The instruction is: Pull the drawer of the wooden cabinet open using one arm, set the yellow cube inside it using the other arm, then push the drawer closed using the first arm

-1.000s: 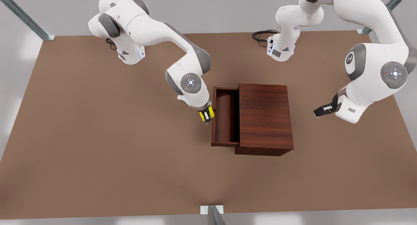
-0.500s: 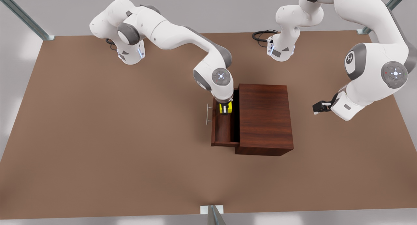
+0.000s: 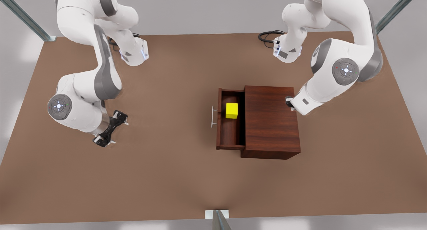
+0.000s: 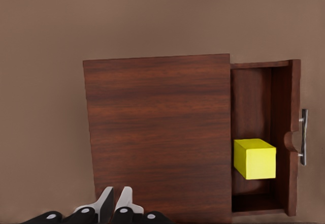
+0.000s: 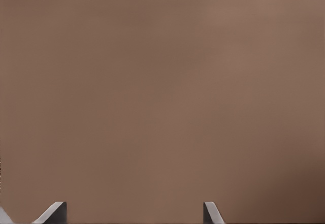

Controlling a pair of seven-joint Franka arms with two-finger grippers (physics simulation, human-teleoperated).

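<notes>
One risk remains: the left claw [image 3: 289, 102], fingers pressed together at the wooden cabinet's [image 3: 271, 121] back, could shove that instead of the drawer [image 3: 229, 136] holding the yellow cube [image 3: 232, 110]; the right claw [image 3: 110, 128] waits, spread.

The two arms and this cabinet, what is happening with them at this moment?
The drawer of the cabinet stands pulled open, and the cube lies inside it, held by nothing. The right tool hangs open over the bare table, far off on the front view's left. The left tool is shut and sits at the cabinet's back edge, opposite the drawer. The drawer is not yet pushed shut.
</notes>
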